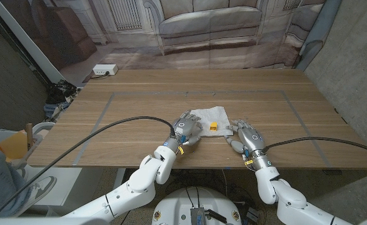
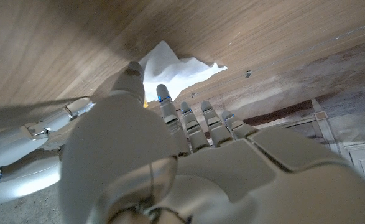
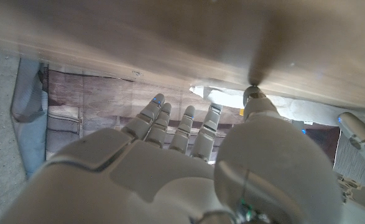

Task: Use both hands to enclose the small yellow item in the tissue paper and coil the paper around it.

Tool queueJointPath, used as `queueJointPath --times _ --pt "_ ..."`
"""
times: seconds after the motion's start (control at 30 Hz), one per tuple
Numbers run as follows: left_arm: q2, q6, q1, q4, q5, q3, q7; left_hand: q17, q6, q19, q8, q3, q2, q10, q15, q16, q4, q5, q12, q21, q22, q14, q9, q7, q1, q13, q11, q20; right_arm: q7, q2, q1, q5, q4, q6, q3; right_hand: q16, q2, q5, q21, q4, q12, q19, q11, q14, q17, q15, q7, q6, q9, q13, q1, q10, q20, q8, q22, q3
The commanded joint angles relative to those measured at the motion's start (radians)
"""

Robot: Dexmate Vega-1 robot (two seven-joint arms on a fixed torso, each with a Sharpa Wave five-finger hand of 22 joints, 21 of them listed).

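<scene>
A crumpled sheet of white tissue paper [image 1: 208, 117] lies on the brown wooden table [image 1: 139, 100], near its front edge, and it serves as the landmark here. The small yellow block-like item [image 1: 213, 126] sits on the tissue's front part, uncovered. The left hand [image 1: 187, 128] is at the tissue's left edge, fingers reaching onto or just over the paper; from the left wrist view its fingers [image 2: 191, 121] look loosely extended with nothing gripped, though contact with the paper is hard to judge. The right hand [image 1: 248, 135] rests just right of the tissue, fingers apart and empty, its thumb tip near the paper's edge. The risk I see is that the thin sheet slides or bunches if one hand pushes without the other pinning it, and the light yellow item could roll off the paper towards the table's front edge before a fold covers it.
</scene>
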Motion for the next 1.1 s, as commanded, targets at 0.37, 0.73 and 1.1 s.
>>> queueJointPath --times 0.37,0.73,1.1 --pt "-0.020 -0.011 -0.009 0.037 -0.057 -0.001 0.104 -0.003 0.248 0.087 0.075 0.067 0.078 0.183 -0.140 0.011 -0.006 -0.052 0.023 0.014 0.001 0.158 0.000 0.053 0.066 -0.001 -0.027 -0.019 0.000 0.017 0.023 0.042 0.014 0.032 0.004 0.011 0.012 0.013 0.013 0.000 0.021 0.036 -0.040 0.080 0.001 -0.015 -0.005 0.216 0.005 0.002 0.047 0.089 0.036 0.058 0.005 -0.004" --pt "-0.018 -0.022 -0.015 0.025 -0.107 -0.009 0.095 -0.003 0.264 0.095 0.079 0.072 0.079 0.196 -0.134 0.008 -0.007 -0.056 0.019 0.013 0.001 0.171 -0.002 0.056 0.069 -0.001 -0.026 -0.014 -0.013 0.027 0.024 0.091 0.018 0.068 0.025 0.024 0.027 0.011 0.019 0.002 0.021 0.060 -0.017 0.201 -0.002 -0.030 -0.005 0.318 0.019 0.002 0.073 0.127 0.069 0.088 0.008 -0.005" --pt "-0.016 -0.022 -0.033 0.016 -0.136 -0.012 0.073 -0.003 0.272 0.103 0.080 0.077 0.079 0.205 -0.130 0.006 -0.007 -0.060 0.015 0.013 0.002 0.181 -0.003 0.059 0.070 -0.002 -0.022 -0.012 0.023 0.025 0.021 0.117 -0.022 0.040 0.040 0.012 0.044 0.004 0.013 0.008 0.018 0.049 -0.024 0.204 0.002 -0.030 -0.005 0.372 0.028 0.002 0.078 0.139 0.084 0.113 0.010 -0.005"
